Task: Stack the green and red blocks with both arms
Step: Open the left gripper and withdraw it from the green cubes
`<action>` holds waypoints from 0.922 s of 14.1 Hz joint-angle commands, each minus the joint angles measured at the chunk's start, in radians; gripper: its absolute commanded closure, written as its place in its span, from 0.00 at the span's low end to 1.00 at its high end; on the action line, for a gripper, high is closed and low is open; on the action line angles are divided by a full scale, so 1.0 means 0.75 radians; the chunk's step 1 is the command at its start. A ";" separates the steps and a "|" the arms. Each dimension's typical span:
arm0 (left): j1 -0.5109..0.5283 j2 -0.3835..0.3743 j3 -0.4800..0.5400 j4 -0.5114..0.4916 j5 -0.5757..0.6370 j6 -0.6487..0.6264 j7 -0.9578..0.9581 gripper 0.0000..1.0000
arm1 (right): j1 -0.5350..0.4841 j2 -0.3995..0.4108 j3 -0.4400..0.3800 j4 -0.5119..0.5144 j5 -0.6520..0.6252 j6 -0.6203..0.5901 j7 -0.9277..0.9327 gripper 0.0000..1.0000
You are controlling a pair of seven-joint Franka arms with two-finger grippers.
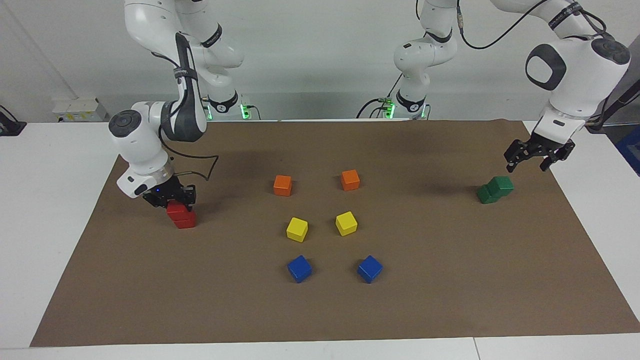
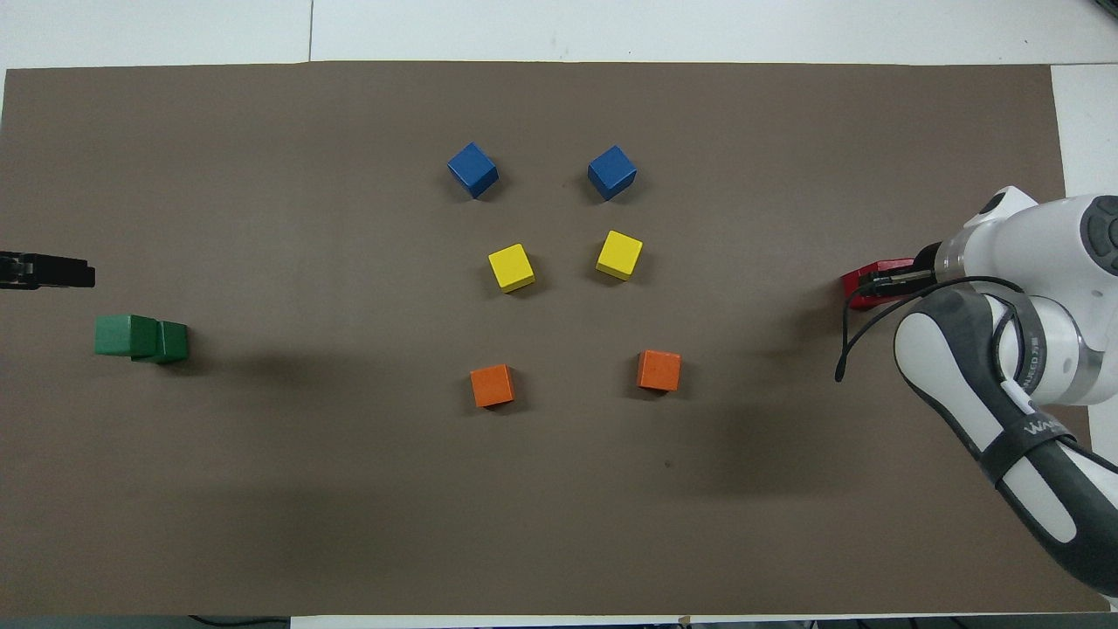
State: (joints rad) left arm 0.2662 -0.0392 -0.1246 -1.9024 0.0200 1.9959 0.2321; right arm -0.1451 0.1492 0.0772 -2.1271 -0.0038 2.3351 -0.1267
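Brown paper matting [image 1: 320, 310] is covering the white table. From across, the right gripper [image 1: 170, 199] is pinching the upper glossy red cube [image 1: 178, 210], sitting on the lower red cube [image 1: 185, 221]; overhead mostly hides that. The left gripper [image 1: 534, 157] is hanging spread above the stacked dark green cubes [image 1: 495, 189].

A robotics lab. Two white jointed arms [image 1: 165, 115] are mounted at the top of the frame along a white table [image 1: 45, 200] against a bare pale wall. A brown paper mat [image 1: 450, 280] covers the tabletop, small coloured cubes [image 1: 297, 229] sit in neat pairs at its centre, and black cables [image 1: 372, 105] trail from the arm bases.
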 commanded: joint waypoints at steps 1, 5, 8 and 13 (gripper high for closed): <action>-0.009 -0.042 -0.036 0.015 0.012 -0.059 -0.041 0.00 | -0.011 -0.011 0.008 -0.021 0.019 0.018 0.005 1.00; -0.021 -0.017 -0.047 0.162 0.008 -0.249 -0.207 0.00 | -0.013 -0.007 0.008 -0.021 0.019 0.036 0.005 1.00; -0.019 0.023 -0.049 0.286 -0.002 -0.386 -0.205 0.00 | -0.013 0.006 0.006 -0.023 0.019 0.040 0.003 1.00; -0.024 0.112 -0.049 0.501 -0.039 -0.683 -0.207 0.00 | -0.011 0.006 0.006 -0.023 0.019 0.040 0.007 1.00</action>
State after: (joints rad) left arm 0.2639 -0.0060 -0.1663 -1.6095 -0.0002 1.5653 0.0941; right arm -0.1467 0.1532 0.0764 -2.1305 -0.0038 2.3377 -0.1267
